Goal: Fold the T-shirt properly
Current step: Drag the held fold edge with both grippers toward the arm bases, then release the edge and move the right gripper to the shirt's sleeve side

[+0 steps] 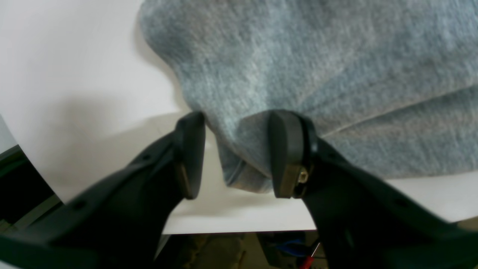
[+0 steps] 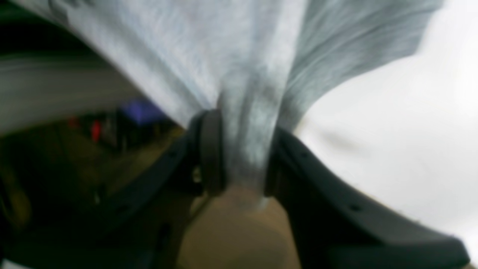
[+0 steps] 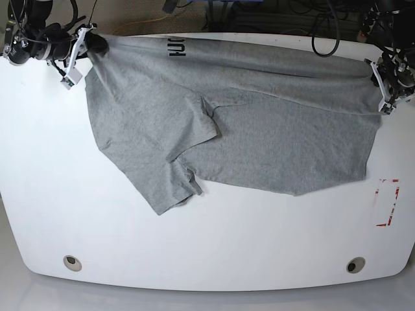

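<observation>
The heather-grey T-shirt [image 3: 259, 123] lies spread on the white table [image 3: 194, 240], with its far edge pulled taut between my two grippers and some black letters [image 3: 176, 45] showing near the far left. My right gripper [image 2: 244, 127] [image 3: 96, 43] is shut on a bunched fold of the T-shirt [image 2: 246, 93] at the table's far left corner. At the right edge my left gripper [image 1: 237, 119] [image 3: 380, 83] stands open, and a hemmed corner of the T-shirt [image 1: 242, 164] hangs between its fingers against the right finger [image 1: 285, 157].
Round holes [image 3: 72, 262] [image 3: 355, 265] sit near the table's front corners. A red-marked rectangle [image 3: 387, 202] is on the right side. Cables [image 3: 324, 26] and clutter lie behind the far edge. The table's edge [image 1: 239, 228] is right under my left gripper.
</observation>
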Motion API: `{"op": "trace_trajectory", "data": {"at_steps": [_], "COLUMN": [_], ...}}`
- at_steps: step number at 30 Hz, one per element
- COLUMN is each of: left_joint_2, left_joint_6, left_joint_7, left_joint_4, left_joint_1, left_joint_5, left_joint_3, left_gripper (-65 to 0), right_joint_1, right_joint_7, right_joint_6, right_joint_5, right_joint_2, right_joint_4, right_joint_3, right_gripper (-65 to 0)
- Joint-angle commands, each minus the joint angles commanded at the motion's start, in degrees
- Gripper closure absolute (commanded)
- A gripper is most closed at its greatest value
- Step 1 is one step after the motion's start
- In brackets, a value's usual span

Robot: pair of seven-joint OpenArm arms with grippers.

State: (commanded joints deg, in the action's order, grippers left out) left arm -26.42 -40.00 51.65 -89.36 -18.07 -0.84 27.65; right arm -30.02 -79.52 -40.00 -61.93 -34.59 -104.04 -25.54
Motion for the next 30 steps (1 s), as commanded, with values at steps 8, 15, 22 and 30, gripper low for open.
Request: {"op": "trace_trajectory", "data": {"at_steps": [8, 15, 22, 30], "left_joint_2": [1.1, 2.0, 2.6, 5.5], "left_joint_6": [0.0, 0.0, 0.0, 0.0], "left_joint_7": [0.2, 8.0, 9.9, 9.8], "left_joint_4": [-8.5, -15.0, -15.2, -9.8], "left_joint_1": [-2.0, -1.7, -0.3, -0.1], "left_joint_5": [-2.2, -13.2, -13.0, -7.5], "left_joint_3": [3.8, 9.1, 6.1, 4.1], "left_gripper": [-27.4, -27.5, -38.5, -40.4], "right_joint_1": [0.3, 3.4, 7.2, 12.7], "right_joint_7": [0.1, 0.8, 0.9, 2.8], "right_joint_6": [0.00, 0.00, 0.00, 0.00], "right_joint_5": [-1.2, -5.2, 2.5, 23.3], "right_joint_2": [-2.1, 3.8, 14.0, 17.1], "right_joint_4": [-0.5, -0.5, -0.1, 0.3], "right_joint_3": [1.6, -0.5, -0.5, -0.5], "right_gripper": [-47.7, -53.7, -41.7, -32.0]}}
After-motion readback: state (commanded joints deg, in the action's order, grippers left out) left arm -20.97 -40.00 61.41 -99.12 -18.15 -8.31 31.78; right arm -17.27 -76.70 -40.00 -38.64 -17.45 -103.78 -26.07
